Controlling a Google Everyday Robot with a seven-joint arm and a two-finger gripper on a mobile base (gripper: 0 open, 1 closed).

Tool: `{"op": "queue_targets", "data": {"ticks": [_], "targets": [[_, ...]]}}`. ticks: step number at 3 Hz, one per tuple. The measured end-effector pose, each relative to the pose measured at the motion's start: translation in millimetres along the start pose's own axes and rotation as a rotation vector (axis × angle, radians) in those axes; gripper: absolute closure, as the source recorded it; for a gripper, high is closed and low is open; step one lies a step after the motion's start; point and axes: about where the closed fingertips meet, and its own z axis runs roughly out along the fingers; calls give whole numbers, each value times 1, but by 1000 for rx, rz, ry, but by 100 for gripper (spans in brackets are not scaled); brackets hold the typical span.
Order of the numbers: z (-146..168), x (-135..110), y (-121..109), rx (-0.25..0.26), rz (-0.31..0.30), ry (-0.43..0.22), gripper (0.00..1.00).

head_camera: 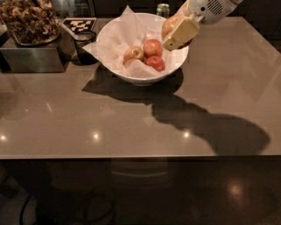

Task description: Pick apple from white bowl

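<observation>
The white bowl (115, 70) stands at the back middle of the table, lined with crumpled white paper (118, 37). Three apples lie in it: a yellowish one (133, 53), an orange-red one (153, 47) and a small darker red one (156, 63). My gripper (175, 30) comes in from the upper right and hangs over the bowl's right rim. It is shut on a large round orange-red apple (168, 24), held above the bowl, partly hidden behind a pale finger (182, 33).
A small dark glass cup (83, 43) stands left of the bowl. A metal box (30, 59) topped with brown dried pieces (28, 19) sits at the far left. A black-and-white marker card (79, 24) and a green can (163, 9) are behind. The table's front edge (140, 156) runs across.
</observation>
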Motion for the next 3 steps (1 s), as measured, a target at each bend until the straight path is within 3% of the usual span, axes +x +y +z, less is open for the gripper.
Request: {"op": "queue_targets", "data": {"ticks": [3], "targets": [[17,6,-22,-21,23,15,100]]}}
